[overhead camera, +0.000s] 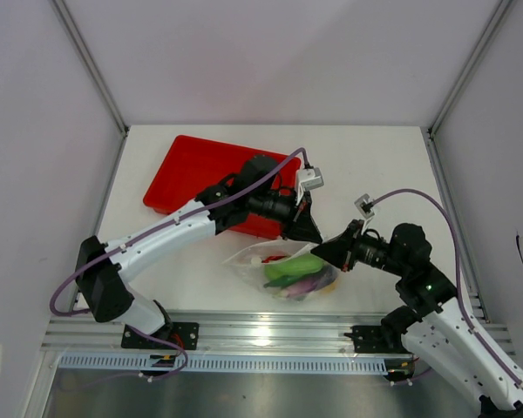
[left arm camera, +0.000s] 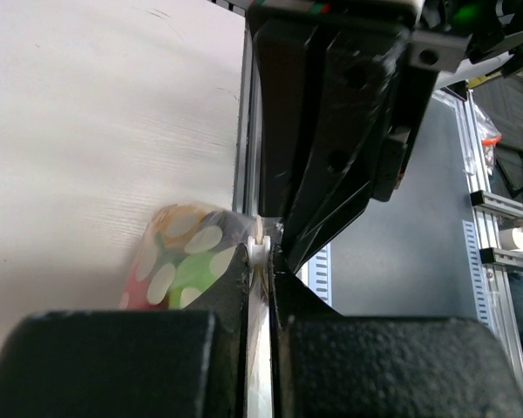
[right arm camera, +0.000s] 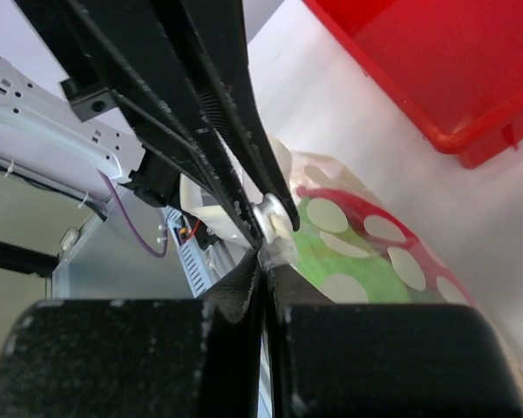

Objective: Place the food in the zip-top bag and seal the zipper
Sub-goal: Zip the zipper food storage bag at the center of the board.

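Left arm [overhead camera: 170, 228]: white links, black joint housings.
Right arm [overhead camera: 458, 340]: same colours; green light [overhead camera: 429, 286] on one black joint.
Cables [overhead camera: 244, 187]: purple, one along each arm.
Left gripper [overhead camera: 312, 235], right gripper [overhead camera: 322, 251]: black, tapering, grainy-surfaced fingers.

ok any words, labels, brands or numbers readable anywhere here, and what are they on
None readable in any view.
The zip-top bag shows only white dots, no lettering.
The red tray, the left gripper and the right gripper show no markings.
The white cable plug and the clutter beyond the table are too small or blurred to tell.
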